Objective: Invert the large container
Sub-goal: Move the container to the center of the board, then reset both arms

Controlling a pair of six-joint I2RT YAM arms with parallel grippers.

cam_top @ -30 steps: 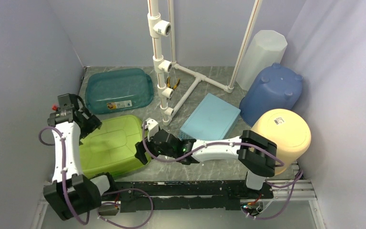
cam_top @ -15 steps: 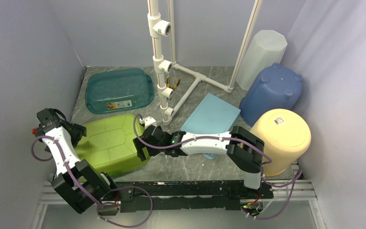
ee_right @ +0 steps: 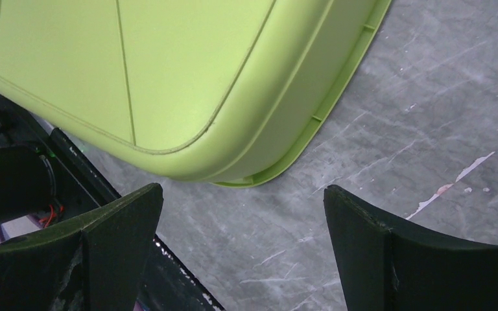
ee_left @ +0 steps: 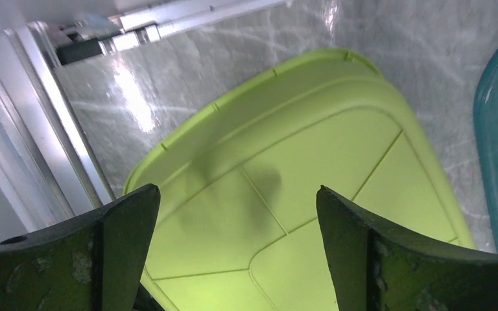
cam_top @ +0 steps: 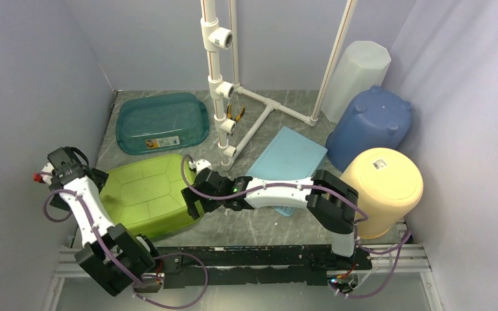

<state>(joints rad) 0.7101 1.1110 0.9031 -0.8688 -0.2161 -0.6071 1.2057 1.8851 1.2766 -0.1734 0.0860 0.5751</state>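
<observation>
The large container (cam_top: 146, 197) is a lime-green tub lying bottom up on the table's near left, with its rim down on the surface. My left gripper (cam_top: 98, 178) hangs open at its left side, apart from it. In the left wrist view the tub's ribbed base (ee_left: 298, 168) fills the space beyond the left gripper (ee_left: 235, 189), with nothing between the fingers. My right gripper (cam_top: 192, 202) stands open at the tub's near right corner. The right wrist view shows that corner (ee_right: 168, 65) just above the right gripper (ee_right: 242, 188), and only bare table lies between the fingers.
An upturned teal tub (cam_top: 162, 122) lies behind the green one. A white pipe frame (cam_top: 220, 84) stands mid-table, with a light blue box (cam_top: 288, 159) beside it. At the right are a blue bucket (cam_top: 369, 126), a cream bucket (cam_top: 386, 184) and a white bin (cam_top: 356, 71). Walls close in on both sides.
My left arm has drawn back off the green tub to its left side. The right arm has lowered its gripper at the tub's near right corner.
</observation>
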